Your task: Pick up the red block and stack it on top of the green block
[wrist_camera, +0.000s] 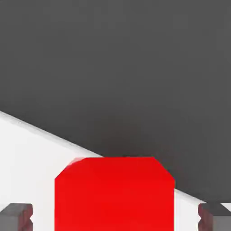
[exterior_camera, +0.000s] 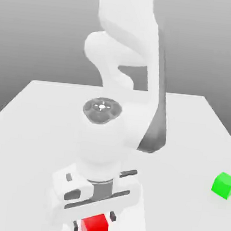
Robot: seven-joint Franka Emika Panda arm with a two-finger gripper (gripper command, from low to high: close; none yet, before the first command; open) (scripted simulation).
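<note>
The red block [exterior_camera: 95, 227] rests on the white table near its front edge, directly under my hand. My gripper [exterior_camera: 94, 221] reaches down around it, one dark finger on each side. In the hand view the red block [wrist_camera: 115, 189] lies between the fingertips [wrist_camera: 18, 215] of the gripper [wrist_camera: 115, 216], with a strip of white table showing on either side, so the jaws stand open and apart from the cube. The green block [exterior_camera: 224, 185] stands alone on the table at the exterior view's right.
The white table [exterior_camera: 36, 130] runs back to a grey backdrop. The arm's white links [exterior_camera: 129, 49] rise above the middle of the table, behind the hand. Bare surface lies between the red and green blocks.
</note>
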